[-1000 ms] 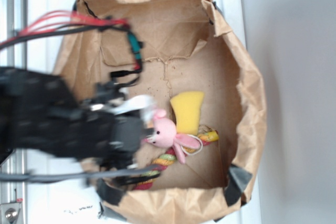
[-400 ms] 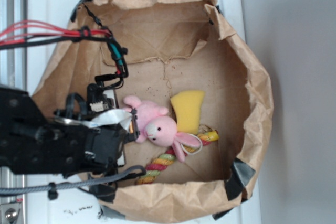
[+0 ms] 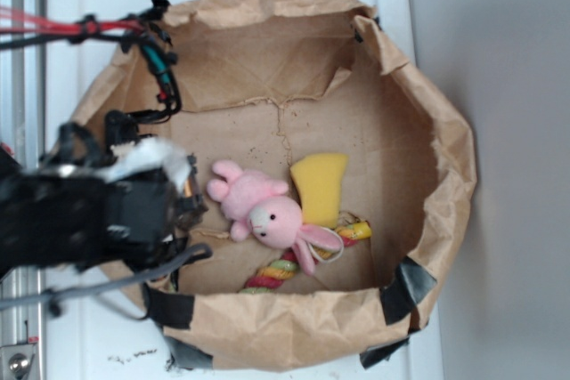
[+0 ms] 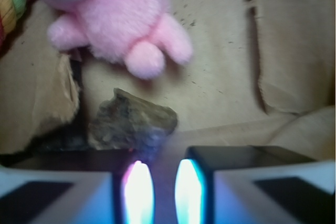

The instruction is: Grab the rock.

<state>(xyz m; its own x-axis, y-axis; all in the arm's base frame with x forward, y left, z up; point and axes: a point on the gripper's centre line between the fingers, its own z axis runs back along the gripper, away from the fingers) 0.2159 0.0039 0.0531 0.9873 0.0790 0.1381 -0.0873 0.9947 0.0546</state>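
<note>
In the wrist view the rock [image 4: 134, 124], a rough dark brown-grey lump, lies on the brown paper floor just beyond my left fingertip. My gripper [image 4: 161, 167] fills the bottom edge, its jaws a narrow gap apart with nothing between them. The rock sits ahead and slightly left of that gap, not inside it. From the exterior camera, my gripper [image 3: 189, 205] is at the left inner wall of the paper bag [image 3: 419, 157]. The arm hides the rock there.
A pink plush bunny [image 3: 263, 211] [image 4: 115, 19] lies just beyond the rock. A yellow sponge block [image 3: 319, 186] and a coloured rope [image 3: 280, 269] lie to its right. The bag's crumpled walls ring everything, and a torn paper flap [image 4: 50, 98] stands left of the rock.
My arm has drawn back to the left, off the bunny, which now shows whole. The gripper now sits at the bag's left wall.
</note>
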